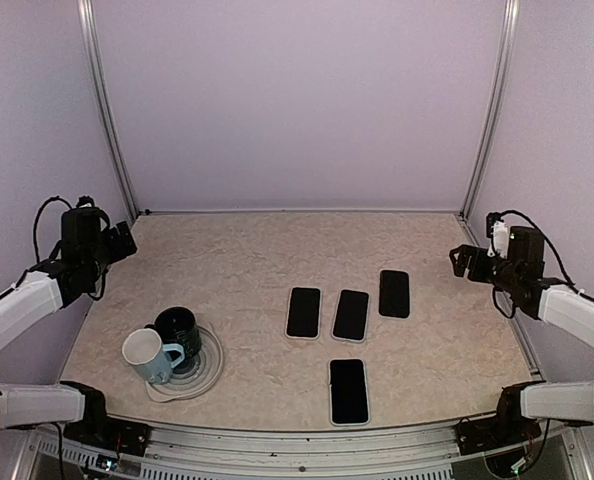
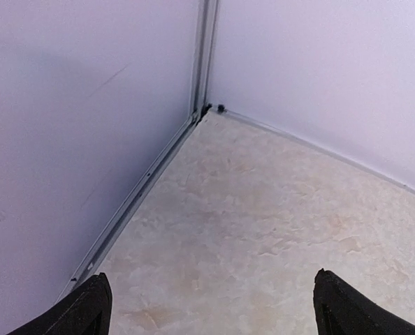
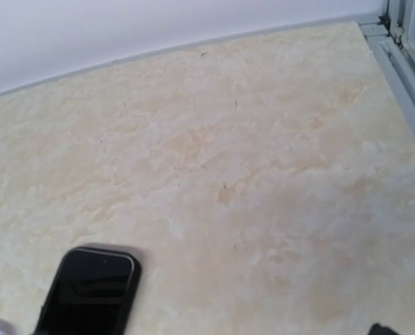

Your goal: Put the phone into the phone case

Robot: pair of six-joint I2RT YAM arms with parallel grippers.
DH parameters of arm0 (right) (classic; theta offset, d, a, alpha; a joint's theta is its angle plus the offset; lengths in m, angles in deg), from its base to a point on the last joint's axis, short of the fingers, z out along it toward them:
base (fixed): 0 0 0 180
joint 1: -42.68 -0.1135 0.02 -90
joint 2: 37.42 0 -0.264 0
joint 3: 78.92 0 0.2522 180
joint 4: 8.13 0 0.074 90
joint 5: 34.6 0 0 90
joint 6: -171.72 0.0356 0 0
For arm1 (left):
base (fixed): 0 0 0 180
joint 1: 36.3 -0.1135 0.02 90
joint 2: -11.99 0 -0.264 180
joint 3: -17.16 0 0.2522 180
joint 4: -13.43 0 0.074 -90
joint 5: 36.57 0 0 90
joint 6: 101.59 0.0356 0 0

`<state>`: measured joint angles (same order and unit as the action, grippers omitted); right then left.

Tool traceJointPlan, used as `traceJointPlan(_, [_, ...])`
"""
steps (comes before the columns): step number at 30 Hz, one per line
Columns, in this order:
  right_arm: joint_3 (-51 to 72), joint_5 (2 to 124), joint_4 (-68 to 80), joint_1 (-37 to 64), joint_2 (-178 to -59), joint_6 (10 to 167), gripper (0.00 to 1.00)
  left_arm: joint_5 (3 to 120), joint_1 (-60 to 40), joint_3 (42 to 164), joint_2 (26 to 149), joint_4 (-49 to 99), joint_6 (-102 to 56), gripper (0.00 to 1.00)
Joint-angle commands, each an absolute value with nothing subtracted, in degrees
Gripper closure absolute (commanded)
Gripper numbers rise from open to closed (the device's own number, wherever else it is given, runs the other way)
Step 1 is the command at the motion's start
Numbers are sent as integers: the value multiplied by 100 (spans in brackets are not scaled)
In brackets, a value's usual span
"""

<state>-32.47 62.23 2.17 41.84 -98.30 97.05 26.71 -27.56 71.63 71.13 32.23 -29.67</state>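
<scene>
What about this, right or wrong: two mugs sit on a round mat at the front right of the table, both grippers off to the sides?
Wrong side. The white mug and dark mug sit on the round mat at the front left of the table, as the top external view shows. The left gripper and right gripper are off to the sides.

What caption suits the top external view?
Four dark phones lie centrally between the left gripper and right gripper; a pale mug and dark mug sit on a round tray, near left.

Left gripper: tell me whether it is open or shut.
Open. In the left wrist view the black fingertips of the left gripper stand far apart at the bottom corners, bare beige table between them.
</scene>
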Motion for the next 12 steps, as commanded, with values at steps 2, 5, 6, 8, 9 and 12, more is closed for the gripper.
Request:
traceJointPlan(2, [-3891,6229,-1282,4215,-9846,9834,1,3170,-3225,6382,7518,1628,-3015,1])
traceJointPlan(5, [-4109,6231,-1643,4215,-9988,9805,1,3010,-3225,5798,7415,664,-2972,1])
traceJointPlan(6, [-4164,6220,-1743,4213,-10050,9807,1,3019,-3225,5570,7356,271,-2890,1])
traceJointPlan(8, [-4203,6235,-1857,4213,-10219,9807,1,3030,-3225,5234,7197,-250,-2845,1])
traceJointPlan(9, [-4212,6265,-1888,4213,-10308,9806,1,3069,-3225,5147,7157,-360,-2854,1])
traceJointPlan(12, [-4260,6272,-2033,4215,-10467,9835,1,3020,-3225,5052,7115,-405,-2836,1])
